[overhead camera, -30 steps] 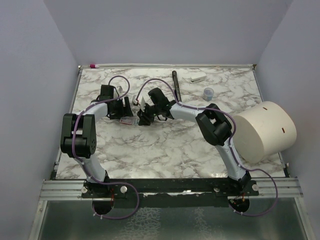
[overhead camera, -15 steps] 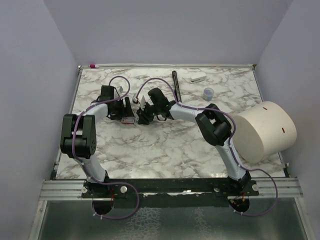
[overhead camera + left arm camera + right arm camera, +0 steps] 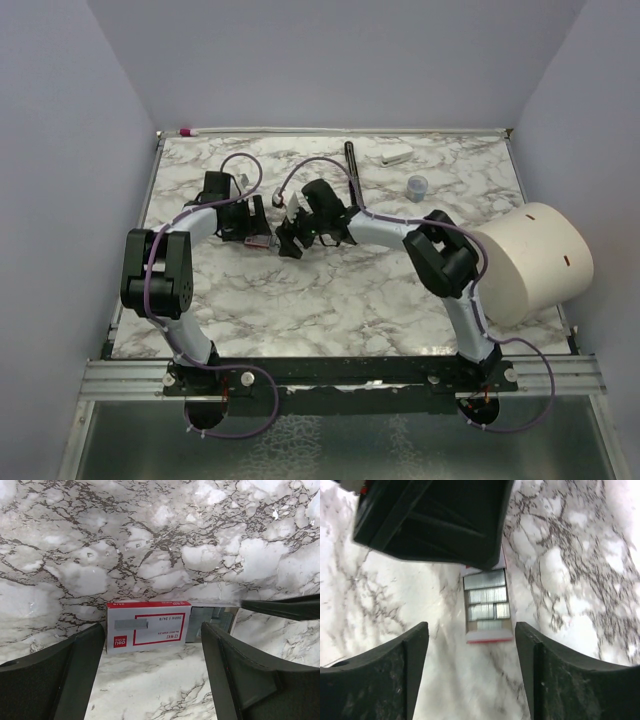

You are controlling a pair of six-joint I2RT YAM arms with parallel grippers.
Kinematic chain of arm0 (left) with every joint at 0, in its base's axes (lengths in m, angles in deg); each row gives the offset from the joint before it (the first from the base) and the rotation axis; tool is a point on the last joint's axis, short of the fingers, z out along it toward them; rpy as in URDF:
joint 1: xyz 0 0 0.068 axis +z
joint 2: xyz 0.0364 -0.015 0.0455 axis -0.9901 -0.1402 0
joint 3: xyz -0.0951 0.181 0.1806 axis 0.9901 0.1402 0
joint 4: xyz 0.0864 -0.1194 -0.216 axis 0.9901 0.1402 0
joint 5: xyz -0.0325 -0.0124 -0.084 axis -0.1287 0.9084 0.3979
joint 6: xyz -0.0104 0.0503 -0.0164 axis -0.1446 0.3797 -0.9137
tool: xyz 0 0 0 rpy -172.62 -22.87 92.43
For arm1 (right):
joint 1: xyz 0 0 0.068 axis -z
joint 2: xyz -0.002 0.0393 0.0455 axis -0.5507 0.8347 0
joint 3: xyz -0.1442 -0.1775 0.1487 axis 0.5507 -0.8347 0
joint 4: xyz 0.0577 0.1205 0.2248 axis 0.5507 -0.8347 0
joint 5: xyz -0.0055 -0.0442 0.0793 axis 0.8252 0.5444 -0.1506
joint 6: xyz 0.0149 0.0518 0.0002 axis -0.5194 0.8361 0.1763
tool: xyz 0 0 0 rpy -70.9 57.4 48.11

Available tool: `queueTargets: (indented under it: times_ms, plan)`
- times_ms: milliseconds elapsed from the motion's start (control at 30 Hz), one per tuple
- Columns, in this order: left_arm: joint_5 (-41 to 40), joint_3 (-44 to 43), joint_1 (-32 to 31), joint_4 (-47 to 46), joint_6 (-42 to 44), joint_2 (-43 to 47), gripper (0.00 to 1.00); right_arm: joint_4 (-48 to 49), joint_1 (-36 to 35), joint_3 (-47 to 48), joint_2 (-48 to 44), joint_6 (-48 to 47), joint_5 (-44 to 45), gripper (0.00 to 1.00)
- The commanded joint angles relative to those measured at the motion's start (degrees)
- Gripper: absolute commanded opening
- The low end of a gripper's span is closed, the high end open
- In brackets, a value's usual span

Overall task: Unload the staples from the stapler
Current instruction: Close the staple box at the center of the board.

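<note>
Left gripper: jaws spread, gripping nothing; the fingers stand either side of the staple box. The left finger is at the box's closed end, but I cannot tell whether it touches.
Right gripper: released, fingers wide apart and clear of the tray, which lies just ahead between them.
Left arm pose: elbow raised at the table's left side, forearm reaching inward, wrist tipped down at the marble table.
Right arm pose: elbow bent near the white cylinder, forearm stretched leftward, so its gripper faces the left gripper nose to nose.
Staple box: red-and-white card sleeve lying flat on the marble, printed label up, with the inner tray slid out towards the right gripper.
Staples: silvery strips in rows inside the open tray.
Beyond the right gripper: a black bar, a white block and a small clear cup, all well apart from the box.
</note>
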Motion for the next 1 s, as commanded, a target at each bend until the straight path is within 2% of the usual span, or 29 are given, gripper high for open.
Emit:
queueTargets:
  times_ms: [0,100,200,300,367,467,533,633,800,967]
  plan:
    - [-0.9,0.3,-0.3,1.7,0.5,2.2,0.82,1.8,-0.3,-6.0,-10.2,8.5,7.7,0.71]
    - [-1.7,0.1,-0.2,1.9,0.8,4.0,0.84,-1.3,0.1,-7.6,-13.2,15.3,14.4,0.70]
    - [-1.7,-0.1,0.1,1.6,0.6,4.5,0.86,-4.1,0.9,-8.4,-14.2,21.7,16.4,0.67]
    - [-1.9,0.0,0.9,1.4,0.4,4.4,0.85,-6.8,3.2,-7.8,-13.1,29.7,11.0,0.61]
    - [-1.3,0.1,1.5,1.1,0.1,4.3,0.85,-6.4,4.6,-8.4,-12.4,34.1,8.3,0.52]
    - [1.1,0.4,2.4,0.4,-1.0,3.2,0.83,-2.8,5.0,-10.4,-12.2,39.1,9.3,0.50]
    - [1.8,0.2,2.6,0.3,-1.1,2.9,0.82,-4.4,5.0,-9.2,-10.5,42.4,10.9,0.49]
    - [2.4,0.0,2.6,0.1,-1.6,0.4,0.81,-6.9,5.0,-5.2,-6.8,42.9,7.9,0.43]
    - [3.0,0.1,2.6,-0.1,-1.9,-0.7,0.78,-2.6,5.0,-5.6,-4.0,46.9,3.6,0.33]
    - [3.2,0.3,2.6,-0.3,-2.0,-0.8,0.76,1.4,5.0,-6.3,-1.8,51.0,0.9,0.27]
